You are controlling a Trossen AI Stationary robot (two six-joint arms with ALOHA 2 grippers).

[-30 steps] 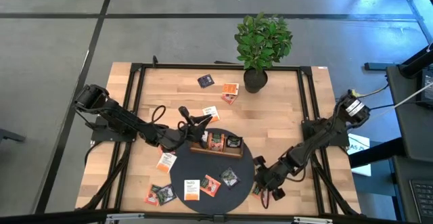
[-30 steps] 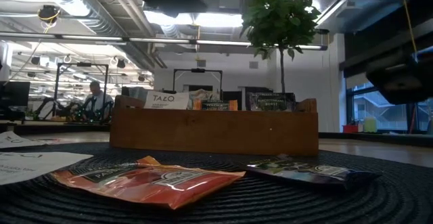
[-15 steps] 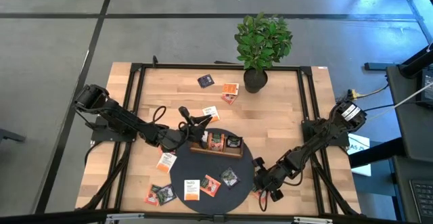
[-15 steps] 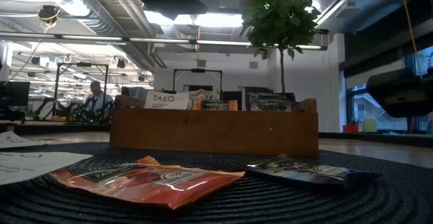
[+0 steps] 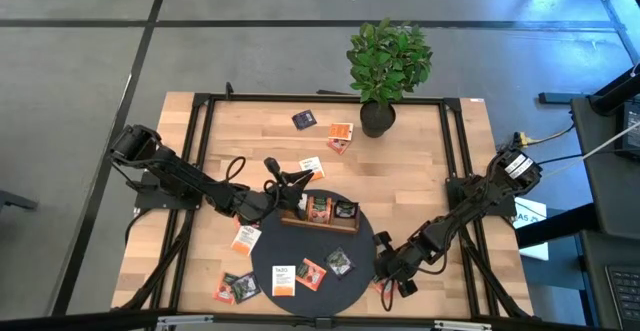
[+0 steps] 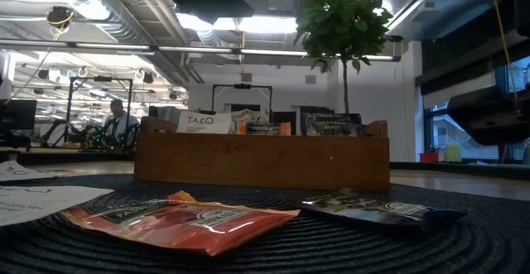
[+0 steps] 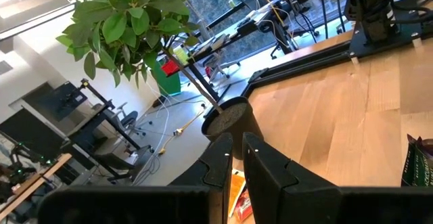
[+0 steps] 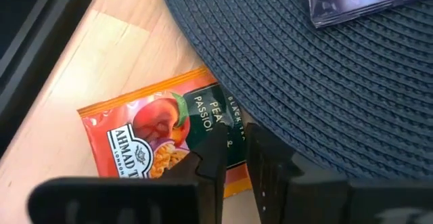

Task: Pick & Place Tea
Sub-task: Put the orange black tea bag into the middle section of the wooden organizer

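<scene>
Small tea sachets lie scattered. An orange one lies flat on the wood at the round dark mat's near right edge. My right gripper is shut and stands right over this sachet's mat-side part; it also shows in the high view. On the mat lie a white sachet, an orange one and a dark one. The wooden tray stands on the mat with sachets upright in it. My left gripper is shut and empty, above the tray's left end. My right gripper's shut fingertips point down at the orange sachet's dark-printed part beside the mat's edge. The fingers hide the spot, and I cannot tell whether they touch it. The sachet lies flat on the table.
A potted plant stands at the far edge. Loose sachets lie far of the tray, left of the mat and at the near left. Black frame rails run along both table sides.
My right gripper has moved a little toward the table's left, closer to the mat's edge, and has come lower over the orange sachet. Its fingers have moved closer together.
</scene>
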